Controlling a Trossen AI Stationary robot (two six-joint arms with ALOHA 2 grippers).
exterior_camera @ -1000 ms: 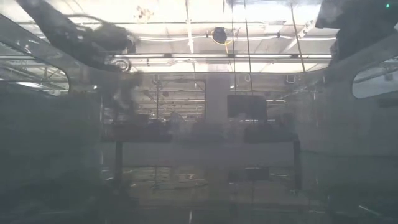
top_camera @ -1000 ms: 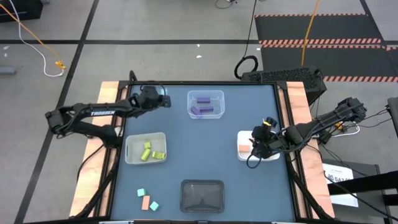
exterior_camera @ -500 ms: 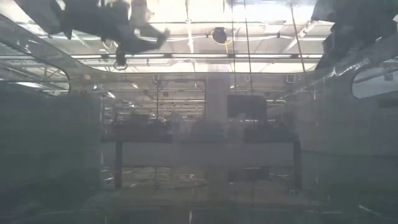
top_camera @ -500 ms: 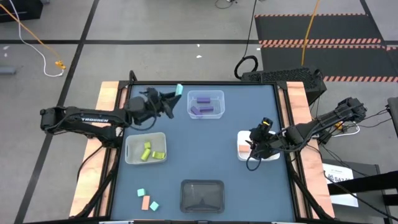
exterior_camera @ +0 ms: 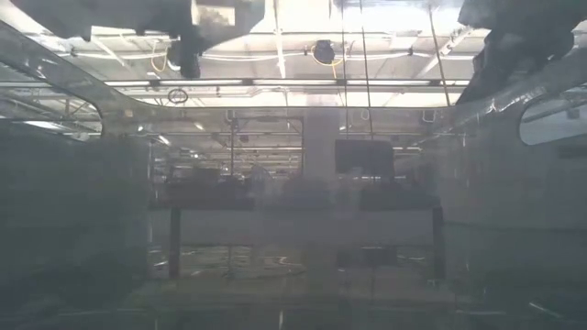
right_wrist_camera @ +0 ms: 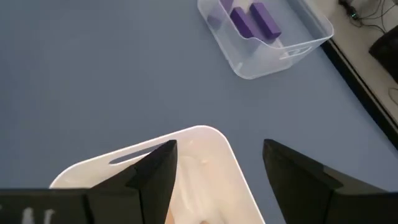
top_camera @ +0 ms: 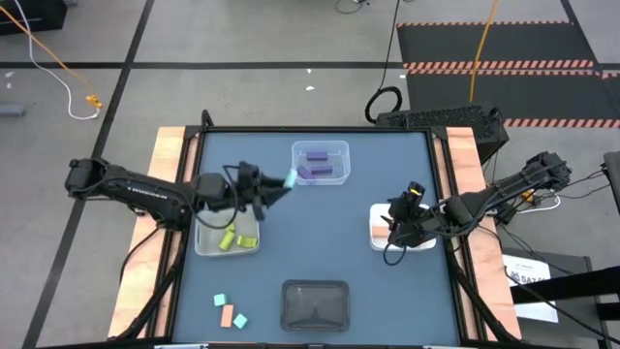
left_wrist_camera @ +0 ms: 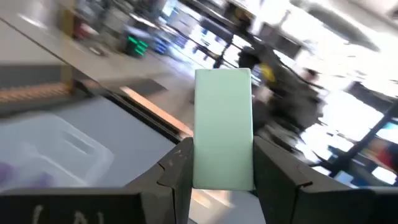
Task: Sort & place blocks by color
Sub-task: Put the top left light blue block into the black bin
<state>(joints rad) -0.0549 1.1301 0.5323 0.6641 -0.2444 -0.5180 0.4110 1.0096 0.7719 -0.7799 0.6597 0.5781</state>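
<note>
Dark blue table (top_camera: 320, 233) with pale wooden side rails stands on grey concrete floor (top_camera: 242, 39) crossed by black lines, cables and a striped mat (top_camera: 504, 58). Left gripper (top_camera: 281, 184), raised above the table between the translucent tray (top_camera: 203, 221) of yellow-green blocks (top_camera: 232, 237) and the clear tray (top_camera: 342, 150) of purple bars (top_camera: 315, 167), has its jaws clenched on a light cyan wooden bar (left_wrist_camera: 222, 127). Right gripper (top_camera: 397, 228) hovers over the white tray (right_wrist_camera: 205, 140), jaws spread wide and holding nothing; a salmon-orange block (top_camera: 379, 232) lies in that tray. Two cyan cubes (top_camera: 221, 301) and an orange block (top_camera: 227, 315) lie loose beside the black tray (top_camera: 315, 305). Hazy ceiling lights show in the low view.
</note>
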